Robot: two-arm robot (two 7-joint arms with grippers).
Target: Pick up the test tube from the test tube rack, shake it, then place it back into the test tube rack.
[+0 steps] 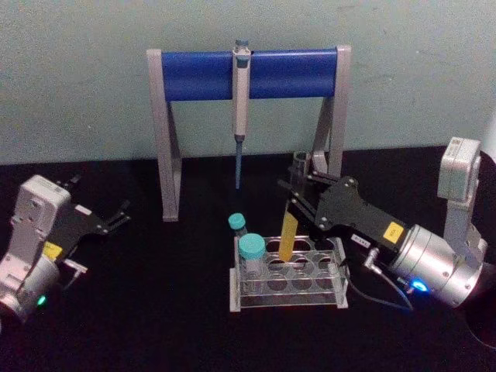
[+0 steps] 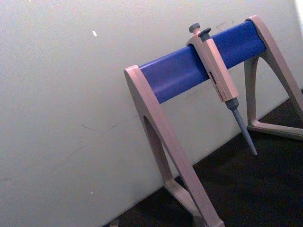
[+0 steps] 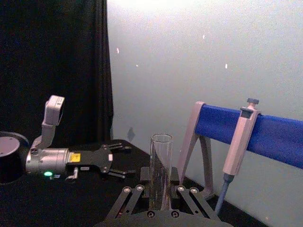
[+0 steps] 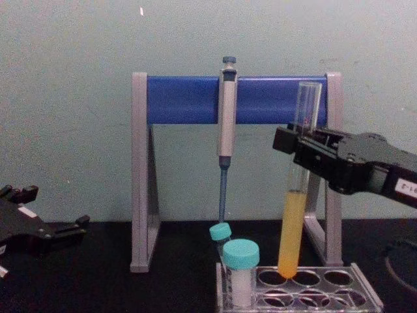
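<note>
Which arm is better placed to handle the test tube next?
Right. The right gripper is shut on the test tube, whose bottom is at a hole of the test tube rack. The left gripper sits open, far to the left.

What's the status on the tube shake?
Right hand shut on test tube, upright, tip at a back-row hole of the test tube rack. Left hand open, parked left. Teal-capped vials at rack's left end, clear of tube.

The right gripper (image 1: pixel 294 192) and left gripper (image 1: pixel 122 215) are black, with flat linked fingers (image 3: pixel 116 148) and a yellow label (image 1: pixel 393 231) each; pale grey boxy housings (image 1: pixel 459 172) sit behind. The silver left wrist (image 1: pixel 22 288) carries a green light (image 1: pixel 40 300); the silver right wrist (image 1: pixel 435 267), a blue light (image 1: pixel 419 286) and a dark cable (image 1: pixel 380 298).
</note>
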